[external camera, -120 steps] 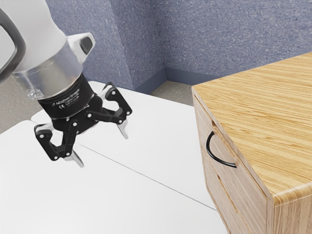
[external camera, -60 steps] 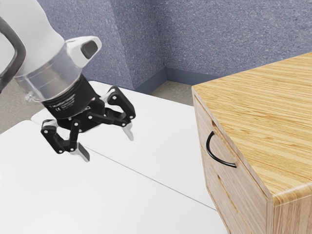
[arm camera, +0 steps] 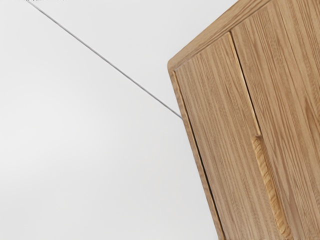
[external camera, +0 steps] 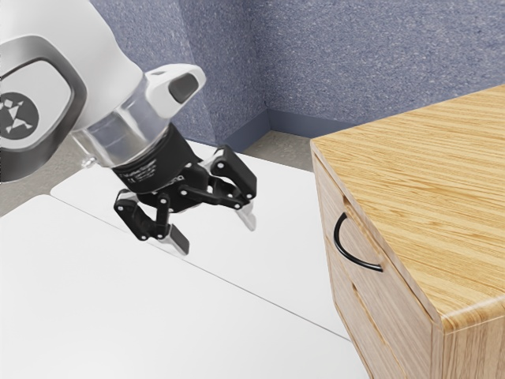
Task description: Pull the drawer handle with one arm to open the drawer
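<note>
A light wooden cabinet (external camera: 426,205) stands at the exterior view's right, its drawer front (external camera: 341,207) facing the arm and flush with the cabinet. A black curved handle (external camera: 347,246) sticks out from that front. My gripper (external camera: 215,230) hangs open above the white table, well to the left of the handle, with nothing between its fingers. In the wrist view the cabinet front (arm camera: 235,130) fills the side ahead of the hand, with a seam between two panels and a wooden grip strip (arm camera: 270,190) along it.
The white table (external camera: 95,308) spreads under the arm, with a thin seam (external camera: 237,288) running across it. A blue-grey wall (external camera: 331,55) and a strip of floor (external camera: 276,146) lie behind the table and cabinet.
My arm has swung toward the exterior view's right, carrying the open gripper closer to the cabinet and tilting it more toward the drawer front. The drawer has not moved.
</note>
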You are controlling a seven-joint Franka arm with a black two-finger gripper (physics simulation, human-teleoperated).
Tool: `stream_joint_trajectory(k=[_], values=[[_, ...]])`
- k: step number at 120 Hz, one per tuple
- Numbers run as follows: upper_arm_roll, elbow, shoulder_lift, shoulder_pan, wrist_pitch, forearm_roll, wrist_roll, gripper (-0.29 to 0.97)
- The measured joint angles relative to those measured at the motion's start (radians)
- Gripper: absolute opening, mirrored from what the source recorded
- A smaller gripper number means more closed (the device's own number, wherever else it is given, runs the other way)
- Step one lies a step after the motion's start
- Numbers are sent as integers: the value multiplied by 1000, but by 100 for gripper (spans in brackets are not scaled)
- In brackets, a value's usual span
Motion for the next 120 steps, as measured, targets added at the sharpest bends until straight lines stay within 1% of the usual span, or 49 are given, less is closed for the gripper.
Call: stream_joint_trajectory(k=[43,55,64,86,107,120], values=[[-30,-1,9,2,21,-18,69,67],[-39,-14,24,8,53,-63,74,67],[-59,-17,42,15,84,-83,66,67],[-87,-17,61,23,137,-102,-3,68],[-162,-20,71,58,169,-104,-99,68],[-179,-19,70,62,184,-104,-157,68]])
